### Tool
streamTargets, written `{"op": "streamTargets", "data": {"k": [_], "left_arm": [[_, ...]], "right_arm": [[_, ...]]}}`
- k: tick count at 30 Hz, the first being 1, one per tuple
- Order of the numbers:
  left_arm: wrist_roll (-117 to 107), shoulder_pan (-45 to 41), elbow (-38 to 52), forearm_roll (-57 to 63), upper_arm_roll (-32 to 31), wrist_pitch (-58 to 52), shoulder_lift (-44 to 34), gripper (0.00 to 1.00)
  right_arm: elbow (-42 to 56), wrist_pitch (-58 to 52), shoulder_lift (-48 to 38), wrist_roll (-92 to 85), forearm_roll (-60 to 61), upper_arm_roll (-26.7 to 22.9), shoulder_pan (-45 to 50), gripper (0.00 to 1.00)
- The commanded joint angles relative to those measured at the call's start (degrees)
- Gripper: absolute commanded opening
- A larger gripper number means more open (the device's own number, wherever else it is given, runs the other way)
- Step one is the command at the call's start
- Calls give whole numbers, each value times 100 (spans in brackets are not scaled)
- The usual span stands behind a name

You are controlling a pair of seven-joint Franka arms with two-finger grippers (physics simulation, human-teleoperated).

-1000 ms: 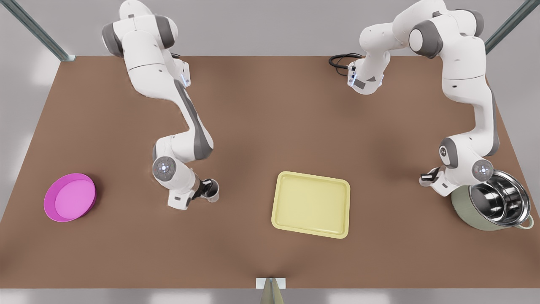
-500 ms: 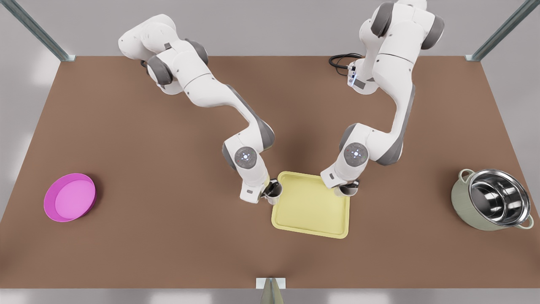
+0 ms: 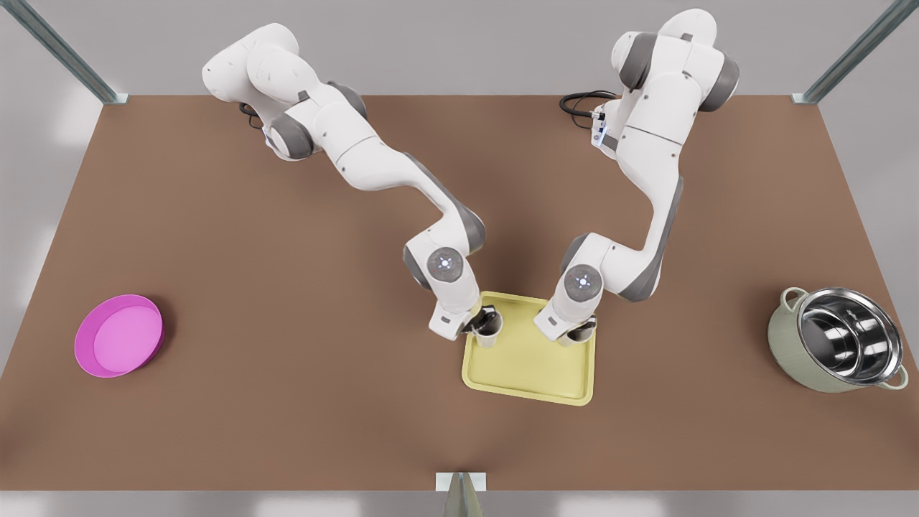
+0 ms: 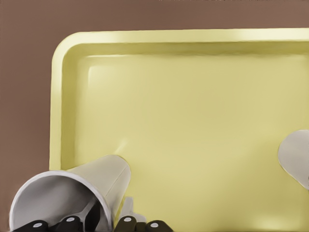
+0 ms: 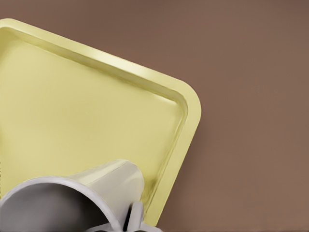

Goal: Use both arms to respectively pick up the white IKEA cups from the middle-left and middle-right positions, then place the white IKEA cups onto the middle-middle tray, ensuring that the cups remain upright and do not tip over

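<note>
The pale yellow tray [image 3: 528, 362] lies at the table's middle. My left gripper [image 3: 482, 321], on the arm at the front view's left, is shut on the wall of one white IKEA cup [image 3: 490, 332] over the tray's far-left corner. In the left wrist view that cup [image 4: 72, 195] stands upright above the tray [image 4: 193, 121], one finger [image 4: 126, 221] outside its wall; the other cup [image 4: 295, 157] shows farther off. My right gripper [image 3: 580, 329] is shut on the second cup [image 3: 574, 337] near the tray's far-right corner. The right wrist view has this cup [image 5: 82, 198] above the tray's floor.
A magenta bowl [image 3: 118, 335] sits at the front view's far left. A steel pot [image 3: 840, 350] with a green outside stands at the far right. A black cable [image 3: 581, 104] lies at the table's back. Brown tabletop surrounds the tray.
Both arms have swung inward from the table's sides, carrying their cups. In the last half second the cups moved from the tray's outer edges to just above its inside.
</note>
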Motion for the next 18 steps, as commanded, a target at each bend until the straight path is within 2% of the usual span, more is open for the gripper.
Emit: {"op": "streamTargets", "data": {"k": [1, 2, 3, 6, 7, 8, 10, 11, 13, 15, 16, 18], "left_arm": [[-1186, 24, 3, 7, 0, 153, 2, 66], [-1186, 41, 3, -2, 0, 153, 2, 88], [-1186, 41, 3, -2, 0, 153, -7, 100], [-1178, 120, 3, -11, -61, -75, -164, 100], [-1186, 129, 3, -19, -70, -199, -209, 100], [-1178, 138, 3, -19, -70, -436, -314, 100], [-1178, 138, 3, -28, -149, -972, -622, 100], [-1160, 129, 55, -46, -158, -1499, -956, 100], [-582, 261, 1575, -274, -149, -4196, -1097, 100], [1291, 744, 2955, -195, -132, -5770, -1088, 100], [1678, 797, 3149, -142, -88, -6009, -1071, 100], [2725, 1026, 2077, -20, -96, -5226, -1906, 100]], "right_arm": [[-6, 148, 5, 1222, -17, 17, 13, 21], [3, 157, 58, 1222, -17, -1, 22, 21], [3, 166, 67, 1231, -17, -1, 49, 21], [-14, 210, 67, 1213, -17, 8, 57, 21], [-23, 201, 58, 1213, -17, -1, 57, 27], [-23, 210, 58, 1213, -17, -1, 57, 41], [-32, 210, 49, 1169, -61, -45, 93, 100], [-41, 201, 32, 1160, -61, -45, 101, 100], [-58, 201, 32, 1169, -61, -45, 119, 100], [-76, 192, 23, 1187, -69, -54, 163, 100], [-76, 175, 14, 1169, -69, -54, 163, 100], [-76, 131, -3, 1169, -78, -63, 163, 100]]}}
